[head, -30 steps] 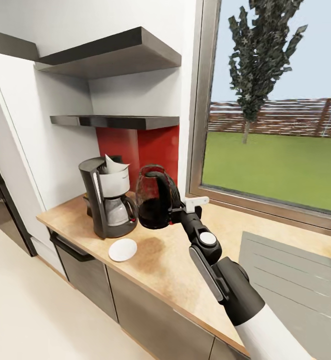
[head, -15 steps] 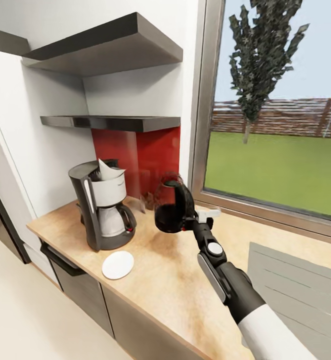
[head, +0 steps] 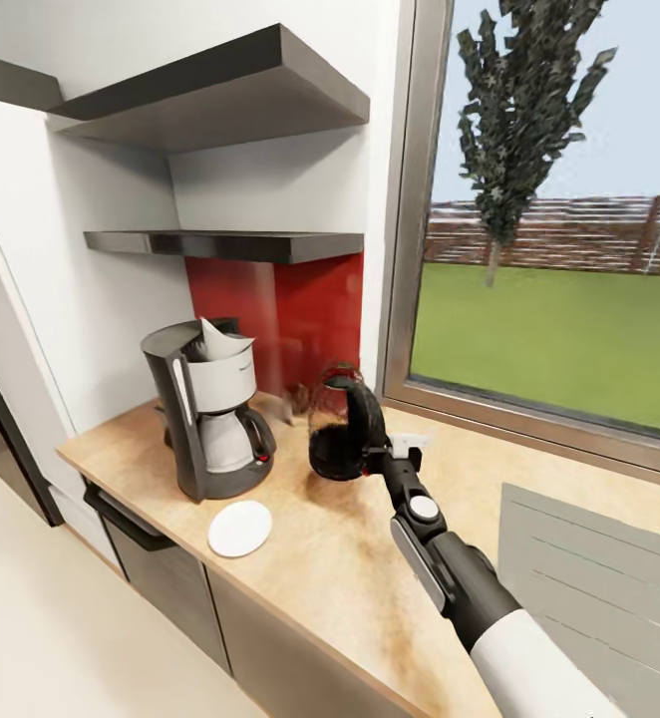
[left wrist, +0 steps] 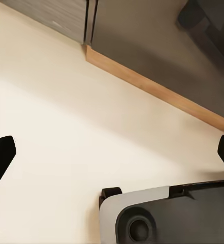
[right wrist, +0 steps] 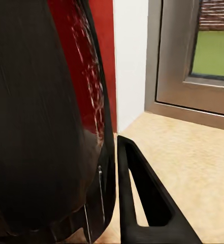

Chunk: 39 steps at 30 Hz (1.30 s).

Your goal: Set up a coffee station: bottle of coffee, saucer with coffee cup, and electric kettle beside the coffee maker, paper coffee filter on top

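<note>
beige kitchen countertop (head: 350,558) under window. right gripper (head: 378,461) clamped on the electric kettle (head: 342,427) handle; kettle upright, long axis vertical, handle toward jaws. left gripper (left wrist: 112,168) jaws apart.

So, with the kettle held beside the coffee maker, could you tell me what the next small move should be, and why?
Probably lower it straight down, then open the fingers. The right gripper holds the electric kettle by its handle, right of the coffee maker and about at the kitchen countertop; a shadow lies beneath it, though I cannot tell whether its base touches. The saucer lies clear, nearer the front edge.
</note>
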Motion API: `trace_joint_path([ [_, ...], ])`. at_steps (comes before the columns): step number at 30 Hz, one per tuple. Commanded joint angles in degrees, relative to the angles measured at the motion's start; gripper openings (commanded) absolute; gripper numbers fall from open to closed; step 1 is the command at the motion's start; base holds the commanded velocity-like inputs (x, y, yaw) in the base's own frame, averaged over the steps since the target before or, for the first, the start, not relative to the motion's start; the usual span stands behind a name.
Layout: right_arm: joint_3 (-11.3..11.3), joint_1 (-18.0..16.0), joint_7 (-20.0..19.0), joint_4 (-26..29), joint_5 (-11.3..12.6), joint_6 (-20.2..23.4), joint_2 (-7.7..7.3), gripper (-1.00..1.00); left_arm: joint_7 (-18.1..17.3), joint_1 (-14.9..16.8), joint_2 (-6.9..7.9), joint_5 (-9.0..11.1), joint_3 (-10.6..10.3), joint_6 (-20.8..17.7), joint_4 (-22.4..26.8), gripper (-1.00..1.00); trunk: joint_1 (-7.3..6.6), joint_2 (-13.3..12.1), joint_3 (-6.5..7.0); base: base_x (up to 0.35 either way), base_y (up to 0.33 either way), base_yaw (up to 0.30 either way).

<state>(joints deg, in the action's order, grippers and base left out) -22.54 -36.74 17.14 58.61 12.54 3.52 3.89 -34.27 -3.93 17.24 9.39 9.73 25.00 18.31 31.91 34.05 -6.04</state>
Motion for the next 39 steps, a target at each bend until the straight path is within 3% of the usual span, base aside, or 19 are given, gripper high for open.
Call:
trace_joint_path([
  [1, -0.23, -0.09, 0.44, -0.46, -0.26, -0.07, 0.02, -1.00, -0.54, -0.02, -0.01, 0.45, 0.19, -0.27, 0.06, 1.00, 0.02, 0.10, -0.08, 0.000, 0.223, 0.000],
  [5, -0.25, -0.06, 0.39, -1.86, -0.23, -2.09, 0.03, -1.00, -0.54, -0.02, -0.01, 0.45, 0.19, -0.22, 0.06, 1.00, 0.02, 0.10, -0.08, 0.000, 0.167, 0.000],
  [24, -0.38, 0.00, 0.27, -4.12, -0.23, -2.47, 0.11, -1.00, -0.54, -0.02, -0.01, 0.42, 0.12, -0.30, 0.06, 1.00, 0.02, 0.10, -0.08, 0.000, 0.097, 0.000],
  [29, -0.40, 0.00, 0.27, -6.15, -0.23, -5.80, 0.41, -1.00, -0.54, -0.02, -0.01, 0.44, 0.12, -0.29, 0.06, 1.00, 0.02, 0.10, -0.08, 0.000, 0.001, 0.000],
  [39, -0.34, 0.00, 0.18, -8.62, -0.28, -6.90, 1.94, -1.00, -0.54, -0.02, -0.01, 0.42, 0.12, -0.27, 0.06, 1.00, 0.02, 0.10, -0.08, 0.037, 0.042, 0.000],
])
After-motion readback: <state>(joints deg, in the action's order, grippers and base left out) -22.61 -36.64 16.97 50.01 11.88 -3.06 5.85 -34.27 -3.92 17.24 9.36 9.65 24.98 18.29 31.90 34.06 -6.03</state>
